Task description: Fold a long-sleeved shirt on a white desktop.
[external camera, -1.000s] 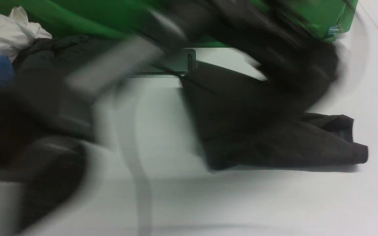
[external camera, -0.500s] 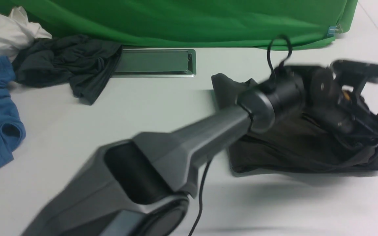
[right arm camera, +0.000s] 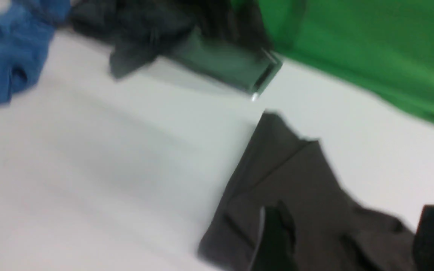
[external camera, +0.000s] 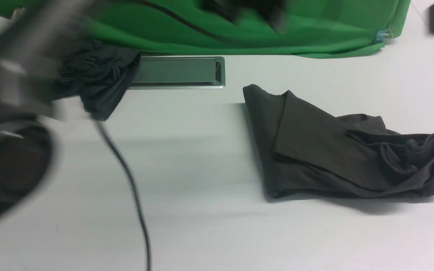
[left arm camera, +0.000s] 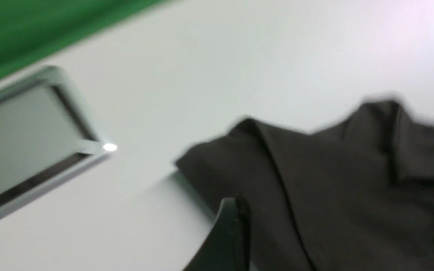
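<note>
From the front, the long-sleeved shirt [external camera: 337,150] lies folded and rumpled on the white desktop [external camera: 209,226], well apart from the blurred left arm [external camera: 9,94]. We cannot make out either arm's fingers here.

In the left wrist view, the left gripper [left arm camera: 343,210] is spread wide and clamps nothing. One finger [left arm camera: 232,233] sits over the shirt's edge, and the other shows only at the frame's rim. The shirt [left arm camera: 333,169] lies flat between the fingers and beyond their tips. The cable tray [left arm camera: 25,139] lies well outside the first finger.

In the right wrist view, the right gripper [right arm camera: 356,218] is likewise released and empty. The shirt [right arm camera: 307,188] spreads between its two fingers [right arm camera: 275,233] and beyond their tips. We cannot tell whether they touch the cloth. A strip of the shirt lies just outside the one finger.
</note>
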